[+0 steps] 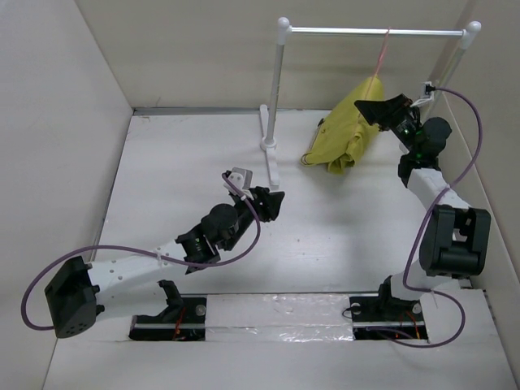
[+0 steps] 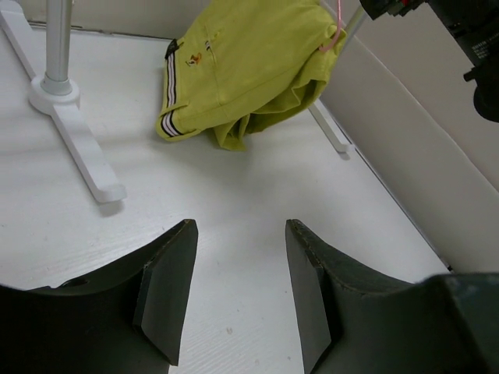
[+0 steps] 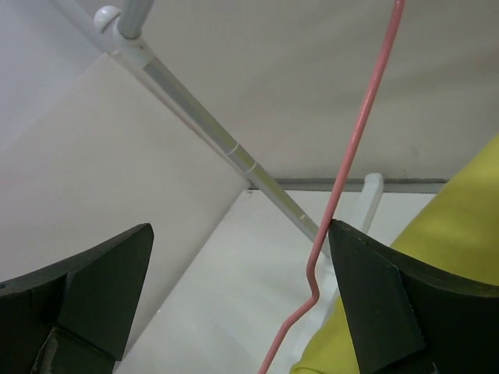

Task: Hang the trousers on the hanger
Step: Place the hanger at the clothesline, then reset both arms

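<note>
The mustard-yellow trousers (image 1: 349,130) hang folded over the pink wire hanger (image 1: 382,53), which hooks on the metal rail (image 1: 374,32) at the back right. Their striped waistband (image 2: 169,97) rests near the table. My right gripper (image 1: 380,110) is open beside the trousers' upper right. In the right wrist view the hanger's wire (image 3: 343,167) runs just inside its right finger (image 3: 374,288), with yellow cloth (image 3: 460,226) behind. My left gripper (image 1: 272,203) is open and empty above mid-table; its fingers (image 2: 168,288) point toward the trousers.
The white-posted rail frame has its left post (image 1: 275,97) and foot (image 1: 270,162) standing mid-back; its base also shows in the left wrist view (image 2: 78,140). Cardboard walls (image 1: 49,122) enclose left, back and right sides. The right wall (image 2: 437,148) is close to the trousers.
</note>
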